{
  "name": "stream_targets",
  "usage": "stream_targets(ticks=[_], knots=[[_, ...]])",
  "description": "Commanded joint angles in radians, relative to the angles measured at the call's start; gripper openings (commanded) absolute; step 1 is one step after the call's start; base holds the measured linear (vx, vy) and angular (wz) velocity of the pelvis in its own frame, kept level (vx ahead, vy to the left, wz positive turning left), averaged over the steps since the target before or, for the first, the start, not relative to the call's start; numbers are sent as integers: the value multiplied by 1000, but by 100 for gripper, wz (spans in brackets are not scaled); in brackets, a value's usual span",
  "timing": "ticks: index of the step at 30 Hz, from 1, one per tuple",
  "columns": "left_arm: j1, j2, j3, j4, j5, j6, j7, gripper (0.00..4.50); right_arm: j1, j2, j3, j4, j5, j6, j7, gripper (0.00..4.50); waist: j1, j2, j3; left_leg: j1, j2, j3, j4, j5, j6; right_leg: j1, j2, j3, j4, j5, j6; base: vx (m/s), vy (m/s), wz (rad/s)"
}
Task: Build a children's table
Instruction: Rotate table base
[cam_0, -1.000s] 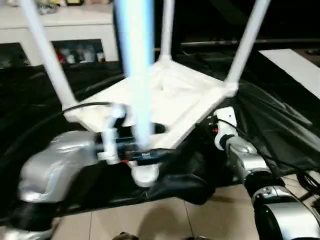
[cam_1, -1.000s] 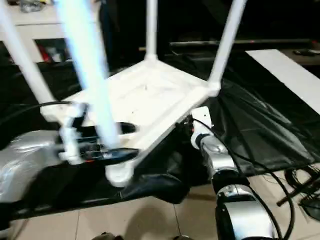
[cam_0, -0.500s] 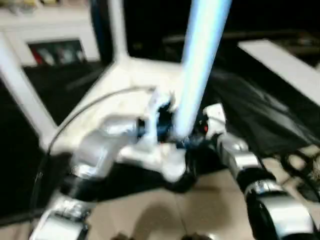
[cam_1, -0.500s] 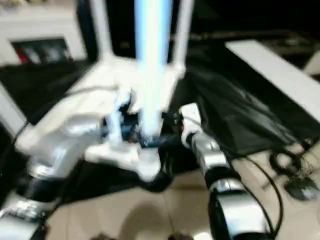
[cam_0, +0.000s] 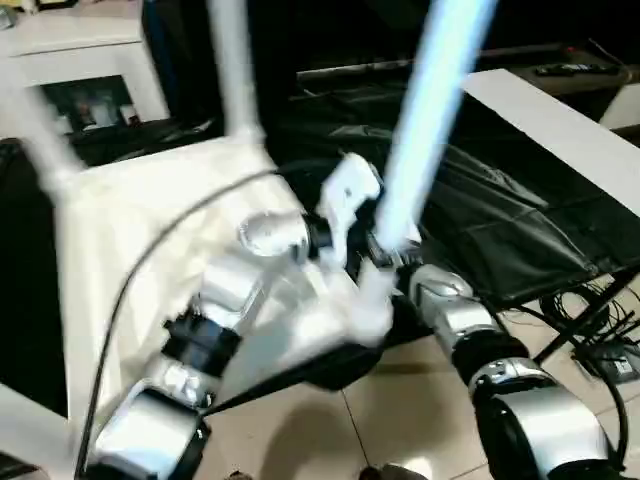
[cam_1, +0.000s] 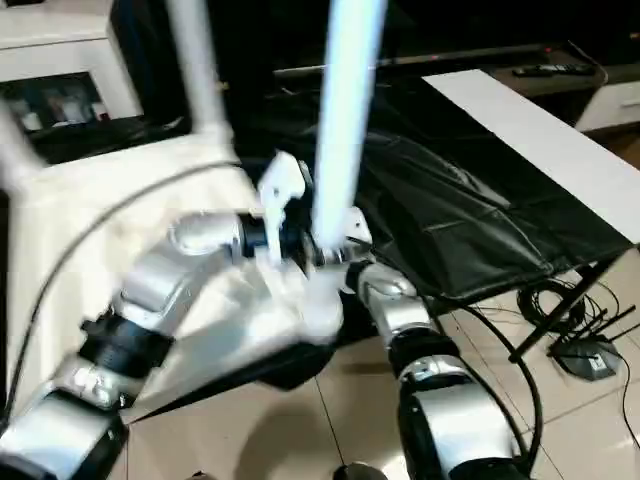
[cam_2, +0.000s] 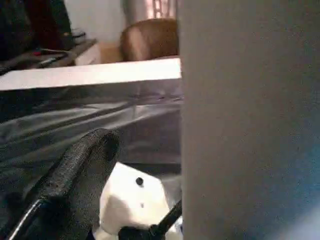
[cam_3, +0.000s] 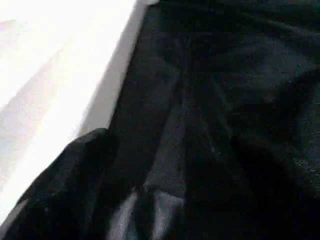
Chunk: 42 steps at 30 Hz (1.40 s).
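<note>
Tabletop (cam_0: 130, 230) lies underside-up on the black-draped worktop (cam_0: 520, 220), its near corner showing between the silver forearms. Nearest leg (cam_0: 425, 120) leans toward one o'clock, its top cut off. Left gripper (cam_0: 375, 250) fingers (cam_2: 75, 180) straddle its base; right gripper fingers (cam_3: 75, 180) are spread, holding nothing.

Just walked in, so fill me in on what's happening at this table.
The robot is assembling a white children's table, which lies upside down on the black-draped work table with its legs pointing up. The left gripper sits at the base of the nearest leg, by its corner socket. The right gripper is close beside it.
</note>
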Motion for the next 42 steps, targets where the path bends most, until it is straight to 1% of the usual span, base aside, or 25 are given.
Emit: stream_targets(ticks=[1,3,8,10,13,14,15,16,17,18,19,20,22,23,27,29,31,32,34,36,37,38,39,41,42], knots=[[17,67,15,43,62,-5,13,445,-9,-4,-11,21,1,0,-29,432,19,-6,-74,-6,19,6,-69,-271,46,66,-72,52,-100,-452,-120,0,0,0],[26,85,27,39,53,-2,0,445,-10,-6,-24,20,7,-3,-43,432,29,-3,-75,0,24,11,-69,-265,44,61,-70,56,-93,-405,-138,0,0,0],[25,118,35,76,75,-33,-9,445,-15,-6,-22,23,5,-10,-46,432,34,0,-82,-3,25,15,-68,-223,39,67,-68,58,-82,-330,-156,0,0,0],[48,153,28,48,58,-18,-64,445,-15,-9,-30,12,16,-15,-32,432,38,-3,-83,-6,28,15,-68,-201,41,70,-71,59,-76,-294,-169,0,0,0],[88,198,15,-16,6,31,-147,445,-13,-30,-39,4,22,-20,-15,432,41,1,-85,-2,33,19,-67,-179,41,67,-69,62,-68,-241,-198,0,0,0],[105,224,2,-35,7,47,-169,445,-9,-48,-44,-1,23,-23,-9,432,49,0,-86,0,36,22,-67,-159,44,66,-70,63,-60,-202,-216,0,0,0],[116,241,-8,-39,21,47,-177,445,-6,-62,-50,-6,23,-25,-4,432,49,-3,-86,-1,35,23,-67,-154,47,67,-67,63,-60,-194,-217,0,0,0],[116,241,-8,-39,21,47,-177,445,-6,-62,-50,-6,23,-25,-4,432,52,-1,-88,0,36,23,-66,-150,47,68,-68,63,-58,-184,-219,0,0,0],[124,273,-29,-17,84,31,-162,445,0,-89,-59,-19,28,-30,10,432,54,-5,-85,5,35,27,-66,-156,50,63,-65,64,-61,-188,-217,0,0,0],[124,273,-29,-17,84,31,-162,445,0,-89,-59,-19,28,-30,10,432,57,-4,-85,6,35,27,-66,-161,51,64,-65,64,-61,-193,-214,0,0,0],[130,293,-33,2,127,17,-134,445,6,-113,-72,-39,41,-28,27,432,61,-3,-84,6,34,29,-66,-162,48,64,-66,65,-62,-207,-206,0,0,0],[136,307,-24,7,151,29,-101,445,16,-139,-82,-66,52,-25,51,432,67,-3,-84,6,35,30,-66,-172,44,66,-65,65,-65,-225,-185,0,0,0],[158,332,-19,-44,136,65,-124,445,37,-165,-82,-107,64,-15,101,432,73,-5,-83,7,33,32,-65,-172,43,65,-66,66,-66,-239,-179,0,0,0],[174,344,-18,-86,118,98,-142,445,52,-180,-72,-132,64,-6,136,432,73,-7,-84,1,36,28,-67,-161,42,71,-69,65,-60,-235,-181,0,0,0],[211,363,-37,-165,103,172,-156,445,94,-220,-42,-189,55,14,210,432,76,-8,-83,-1,33,30,-65,-163,46,69,-68,64,-68,-273,-179,0,0,0],[235,376,-65,-202,129,213,-156,445,126,-246,-27,-240,50,39,254,432,76,-3,-81,-1,33,30,-65,-167,46,68,-66,63,-69,-288,-173,0,0,0],[245,372,-64,-220,120,229,-157,445,140,-255,-24,-265,53,55,268,432,76,-9,-81,-2,31,30,-64,-166,49,69,-64,62,-73,-304,-159,0,0,0],[256,354,-35,-261,76,273,-146,445,162,-274,-19,-316,54,78,282,432,74,-4,-80,-1,29,31,-63,-169,45,69,-62,61,-75,-314,-155,0,0,0],[259,356,-31,-292,67,312,-141,445,176,-286,-15,-347,53,89,292,432,77,-4,-82,0,30,29,-63,-165,43,68,-63,61,-75,-312,-154,0,0,0],[262,375,-51,-310,89,331,-146,445,183,-294,-10,-362,50,92,300,432,76,-7,-81,-2,29,29,-63,-168,45,69,-61,60,-75,-313,-156,0,0,0],[269,396,-79,-327,122,355,-144,445,192,-297,-10,-377,51,98,303,432,73,-4,-80,-3,28,27,-64,-181,45,69,-60,57,-78,-339,-144,0,0,0],[270,398,-81,-329,125,358,-143,445,193,-298,-9,-380,51,99,304,432,72,-6,-79,-4,27,27,-64,-184,45,70,-60,57,-79,-349,-137,0,0,0],[276,405,-95,-341,148,370,-131,445,204,-301,-6,-403,52,110,306,432,72,-6,-78,1,26,28,-63,-190,45,66,-59,57,-84,-372,-127,0,0,0],[287,397,-94,-361,147,402,-112,445,223,-305,-1,-442,55,133,311,432,74,-1,-79,2,26,28,-62,-182,44,66,-57,58,-83,-368,-123,0,0,0],[293,391,-90,-373,141,422,-103,429,232,-307,2,-460,55,143,312,432,74,0,-80,1,27,28,-62,-179,43,66,-58,57,-82,-360,-125,0,0,0]])
